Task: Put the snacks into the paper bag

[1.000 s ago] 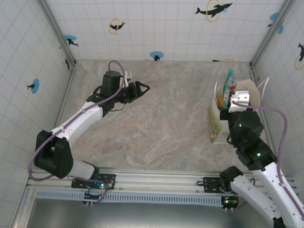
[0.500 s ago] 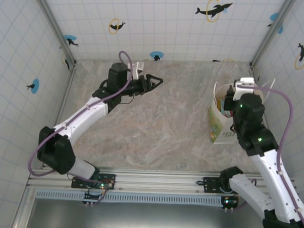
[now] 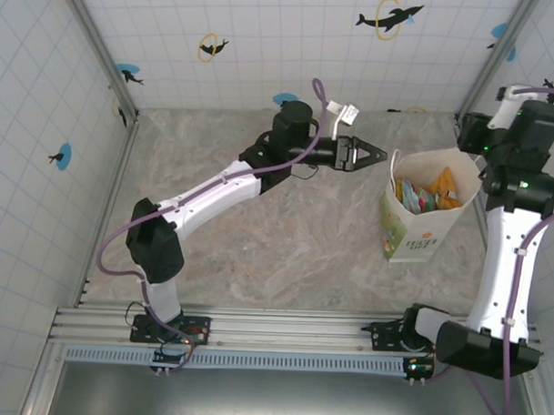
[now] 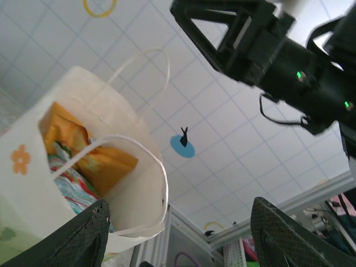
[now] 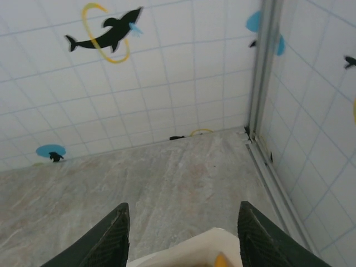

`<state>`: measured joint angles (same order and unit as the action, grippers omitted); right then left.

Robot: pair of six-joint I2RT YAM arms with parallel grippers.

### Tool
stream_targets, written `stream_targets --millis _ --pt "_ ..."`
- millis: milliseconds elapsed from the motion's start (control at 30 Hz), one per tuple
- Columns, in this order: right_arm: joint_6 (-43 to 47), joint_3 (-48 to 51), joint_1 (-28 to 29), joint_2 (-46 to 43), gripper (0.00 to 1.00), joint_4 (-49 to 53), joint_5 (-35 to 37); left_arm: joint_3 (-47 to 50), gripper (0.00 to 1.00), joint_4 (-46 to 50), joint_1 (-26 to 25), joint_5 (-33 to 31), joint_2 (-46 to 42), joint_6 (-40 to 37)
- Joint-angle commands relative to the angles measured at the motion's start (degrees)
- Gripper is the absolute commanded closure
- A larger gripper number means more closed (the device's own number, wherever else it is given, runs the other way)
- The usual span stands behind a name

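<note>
Cream-white paper forms the carrier bag point(image 3: 409, 232), which is stood upright at the right side of the marbled surface point(image 3: 276, 244) with its mouth open upward. Inside it the snack packets point(image 3: 421, 194) are seen bunched together: orange and yellow foil on top, with teal and green beneath. From the left wrist view the same packets point(image 4: 83, 161) are seen sunk below the rim, between the thin loop handles point(image 4: 146, 67). How many are inside cannot be counted.

The left end effector point(image 3: 374, 156) is held out level just beside the bag's left rim. Its fingers point(image 4: 83, 233) are spread wide and nothing is gripped between them. The right end effector point(image 5: 184, 239) is raised high above the bag's far side. It is likewise released and empty, and the bag's rim point(image 5: 189, 255) and a sliver of orange packet are caught at the bottom edge of its wrist view.

Every packet that can be made out is already in the bag, so the task is judged to be finished or very nearly so. What may be left is a check that nothing was missed, and the withdrawal of both arms.
</note>
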<state>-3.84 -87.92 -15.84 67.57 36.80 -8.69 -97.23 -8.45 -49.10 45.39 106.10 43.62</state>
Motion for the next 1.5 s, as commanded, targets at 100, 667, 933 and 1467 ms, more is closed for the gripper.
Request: stream_targets --millis 100,667,933,1467 --pt "-14.80 0.67 -17.97 1.08 0.45 -5.60 -21.22 -1.85 0.32 -5.20 -0.72 0.05 3.50 2.51" --pt "-31.21 18.45 -28.44 -4.54 0.43 -22.38 -35.61 -7.59 0.58 -11.30 -3.98 2.17 10.56 7.71" --pt "-35.42 22.66 -28.46 -6.87 0.43 -29.01 -41.70 -10.87 1.00 -5.00 -3.75 -0.42 8.17 1.54" --pt "-39.00 29.12 -24.42 -6.34 0.47 -37.33 -45.25 -11.33 1.00 -5.04 -2.22 -0.70 7.55 1.21"
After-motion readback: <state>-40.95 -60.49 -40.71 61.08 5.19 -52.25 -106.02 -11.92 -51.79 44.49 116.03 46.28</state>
